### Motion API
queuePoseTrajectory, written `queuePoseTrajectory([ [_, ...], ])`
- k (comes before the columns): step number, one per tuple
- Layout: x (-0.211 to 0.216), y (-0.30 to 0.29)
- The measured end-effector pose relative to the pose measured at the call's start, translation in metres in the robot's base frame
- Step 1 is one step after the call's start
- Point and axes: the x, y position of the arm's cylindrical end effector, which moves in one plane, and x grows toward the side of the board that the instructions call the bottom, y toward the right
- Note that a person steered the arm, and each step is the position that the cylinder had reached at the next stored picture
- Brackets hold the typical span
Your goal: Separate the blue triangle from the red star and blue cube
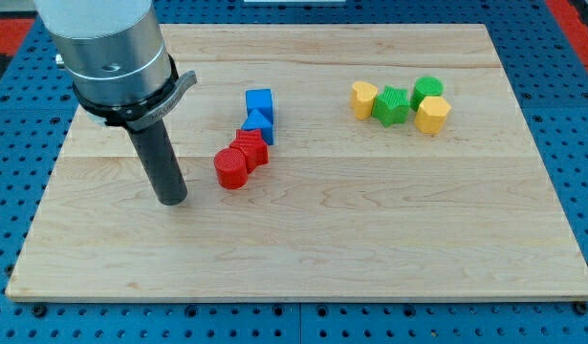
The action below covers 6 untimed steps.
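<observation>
While the blue triangle [259,125] sits left of the board's middle, it is wedged in a tight chain: the blue cube [260,101] touches it on the far side and the red star [250,147] touches it on the near side. A red cylinder [231,168] presses against the star's near-left side, ending the chain, which runs slantwise from far right to near left.

My tip [173,200] rests on the board to the left of the red cylinder, near it but apart, with bare wood between. It is a plain rod with nothing to spread, press together or pinch, and it touches no block.

Open wood lies to the right of the chain, across the board's middle, and along the whole near half. To the left, the rod stands between the chain and the left edge.

Well apart, at the far right, a second cluster sits: a yellow heart [363,98], a green star [392,105], a green cylinder [427,91] and a yellow block [432,115], each touching or nearly touching its neighbour. They lie fairly near the far edge.

The board [370,239] lies on a blue perforated surface [561,76]. The triangle's lower part is partly hidden by the red star, so its outline is hard to make out. The arm's grey housing [107,43] is cut off at the view's top and covers the board's far left corner.
</observation>
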Motion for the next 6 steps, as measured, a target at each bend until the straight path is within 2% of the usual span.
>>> queuePoseTrajectory([
  [2, -0.001, 0.113],
  [3, -0.035, 0.128],
  [4, -0.072, 0.117],
  [5, -0.107, 0.068],
  [6, -0.104, 0.028],
])
